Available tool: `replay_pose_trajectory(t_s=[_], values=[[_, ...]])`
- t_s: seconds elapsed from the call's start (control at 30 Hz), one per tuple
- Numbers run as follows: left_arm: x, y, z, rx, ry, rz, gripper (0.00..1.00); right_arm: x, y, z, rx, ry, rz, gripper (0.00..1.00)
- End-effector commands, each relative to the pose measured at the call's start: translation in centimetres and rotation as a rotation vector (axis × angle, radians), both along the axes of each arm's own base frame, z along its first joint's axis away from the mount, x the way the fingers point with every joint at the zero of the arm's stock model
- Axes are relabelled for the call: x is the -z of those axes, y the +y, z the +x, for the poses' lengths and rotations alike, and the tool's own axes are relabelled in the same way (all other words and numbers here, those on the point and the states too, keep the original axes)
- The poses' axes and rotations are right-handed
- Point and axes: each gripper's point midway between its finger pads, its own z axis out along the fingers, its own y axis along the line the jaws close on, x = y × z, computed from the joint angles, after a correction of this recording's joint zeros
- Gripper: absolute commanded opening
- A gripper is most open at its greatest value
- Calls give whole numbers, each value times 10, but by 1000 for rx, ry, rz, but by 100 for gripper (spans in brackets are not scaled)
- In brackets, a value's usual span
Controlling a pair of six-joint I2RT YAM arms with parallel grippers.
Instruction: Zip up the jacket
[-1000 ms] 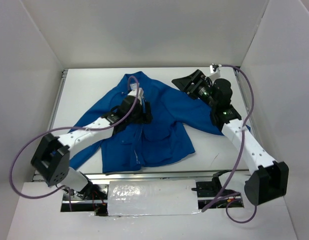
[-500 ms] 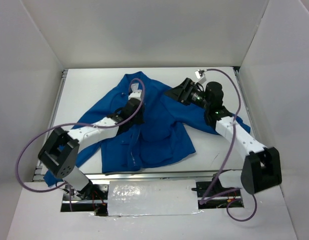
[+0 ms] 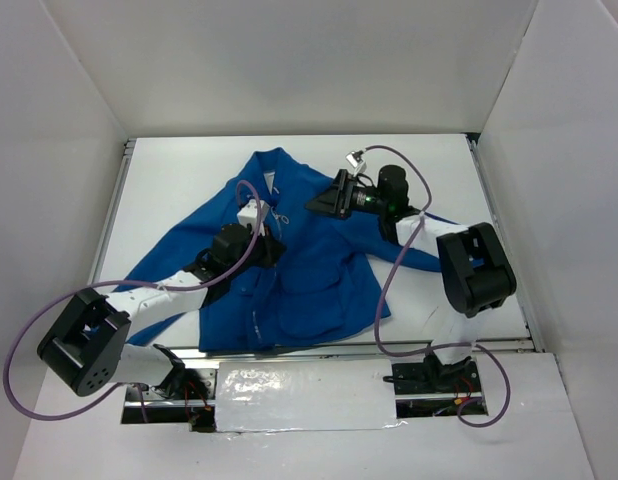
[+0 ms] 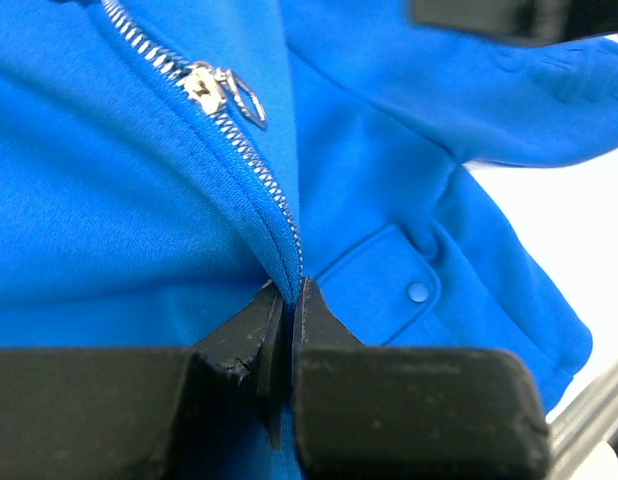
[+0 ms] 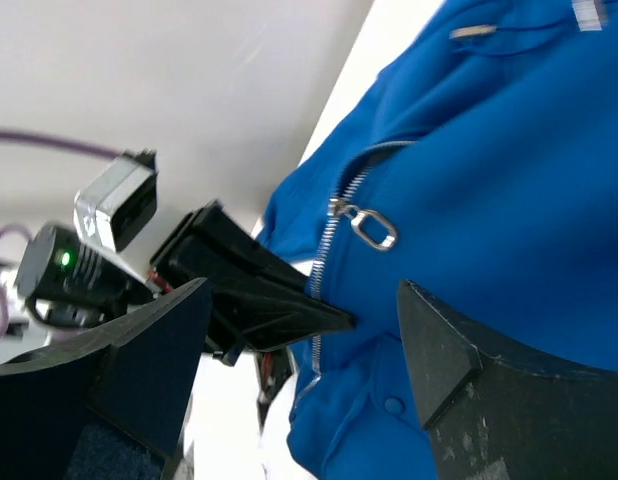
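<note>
The royal-blue jacket lies spread on the white table, collar to the back. My left gripper is shut on the jacket's zipper edge, below the silver slider and its pull ring. A flap pocket with a snap lies just to the right of the pinch. My right gripper hovers open over the upper chest. Between its fingers I see the slider, the ring and the left gripper. Nothing is between the right fingers.
White walls close in the table on three sides. A metal rail runs along the near edge, with a foil-covered plate in front of it. Purple cables loop from both arms over both sides of the jacket.
My left gripper has shut on the zipper edge and drawn back toward the near side. My right arm has swung left from the back right to above the jacket's chest, still open.
</note>
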Motion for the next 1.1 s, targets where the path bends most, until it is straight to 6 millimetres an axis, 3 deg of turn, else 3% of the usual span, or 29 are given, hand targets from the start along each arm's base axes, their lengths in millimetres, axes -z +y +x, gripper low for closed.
replay_pose_trajectory(t_s=[0.0,0.4,0.77,1.07], values=[[-32,-21,-7,122,-95,-116,0,-17,25,-11,-135,-125,66,81],[-33,-24,-3,136,-86,-124,0,18,49,17,-144,-44,34,80],[-32,-25,2,127,-88,-117,0,16,58,-24,-227,-1,97,73],[-34,-21,2,120,-93,-105,0,9,58,-28,-260,4,173,66]])
